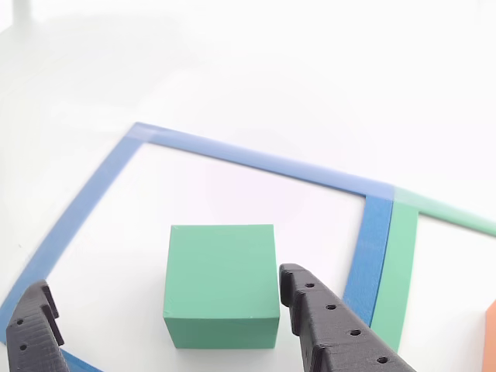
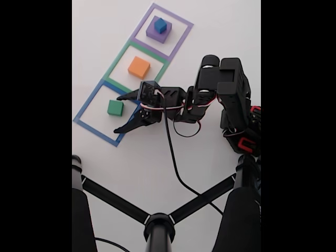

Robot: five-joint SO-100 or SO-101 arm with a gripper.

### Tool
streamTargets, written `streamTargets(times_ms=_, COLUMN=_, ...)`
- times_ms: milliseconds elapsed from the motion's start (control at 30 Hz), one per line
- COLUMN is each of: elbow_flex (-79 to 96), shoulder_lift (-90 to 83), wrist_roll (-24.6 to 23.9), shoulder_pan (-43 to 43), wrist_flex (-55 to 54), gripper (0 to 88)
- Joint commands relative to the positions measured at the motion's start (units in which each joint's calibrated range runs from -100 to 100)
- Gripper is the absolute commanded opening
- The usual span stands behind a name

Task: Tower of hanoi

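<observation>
The green block (image 1: 221, 291) (image 2: 115, 107) sits inside the flat blue square outline (image 1: 232, 155) (image 2: 86, 107). My gripper (image 1: 164, 283) (image 2: 116, 115) is open, with one black finger on each side of the green block. The right finger (image 1: 325, 318) is close to the block's side, and the left finger (image 1: 35, 325) stands well away from it. In the fixed view the orange block (image 2: 139, 67) rests in the green outline (image 2: 118, 60), and its corner (image 1: 490, 333) shows at the right edge of the other view. The small blue block (image 2: 160, 24) sits on the purple block (image 2: 156, 33) in the purple outline (image 2: 178, 21).
In the fixed view the three outlines run in a diagonal row on a white table (image 2: 136, 157). The arm's body (image 2: 220, 89) reaches in from the right, with a black cable (image 2: 173, 157) trailing down. A black stand with forked legs (image 2: 157, 226) fills the bottom.
</observation>
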Motion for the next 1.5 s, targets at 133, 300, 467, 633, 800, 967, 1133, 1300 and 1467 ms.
streamTargets(times_ms=133, elbow_flex=-3.9, shoulder_lift=0.6, wrist_roll=0.4, shoulder_pan=-0.8, wrist_flex=-1.1, gripper=25.2)
streamTargets(times_ms=300, elbow_flex=-4.4, shoulder_lift=0.8, wrist_roll=0.4, shoulder_pan=-0.7, wrist_flex=-0.8, gripper=18.7)
streamTargets(times_ms=467, elbow_flex=-5.2, shoulder_lift=0.8, wrist_roll=0.4, shoulder_pan=-0.6, wrist_flex=0.6, gripper=11.9)
streamTargets(times_ms=633, elbow_flex=-5.4, shoulder_lift=0.5, wrist_roll=0.4, shoulder_pan=-0.4, wrist_flex=1.7, gripper=7.7)
streamTargets(times_ms=800, elbow_flex=-5.2, shoulder_lift=-0.2, wrist_roll=0.4, shoulder_pan=-0.4, wrist_flex=2.3, gripper=5.8)
streamTargets(times_ms=967, elbow_flex=-5.1, shoulder_lift=-3.4, wrist_roll=0.4, shoulder_pan=-0.4, wrist_flex=5.1, gripper=5.2)
streamTargets(times_ms=1133, elbow_flex=-5.1, shoulder_lift=-14.9, wrist_roll=0.4, shoulder_pan=-0.6, wrist_flex=17.9, gripper=4.9)
streamTargets(times_ms=1300, elbow_flex=-9.2, shoulder_lift=-31.8, wrist_roll=0.4, shoulder_pan=-0.1, wrist_flex=42.0, gripper=4.9)
streamTargets(times_ms=1467, elbow_flex=-20.9, shoulder_lift=-45.0, wrist_roll=0.4, shoulder_pan=1.9, wrist_flex=71.8, gripper=4.8)
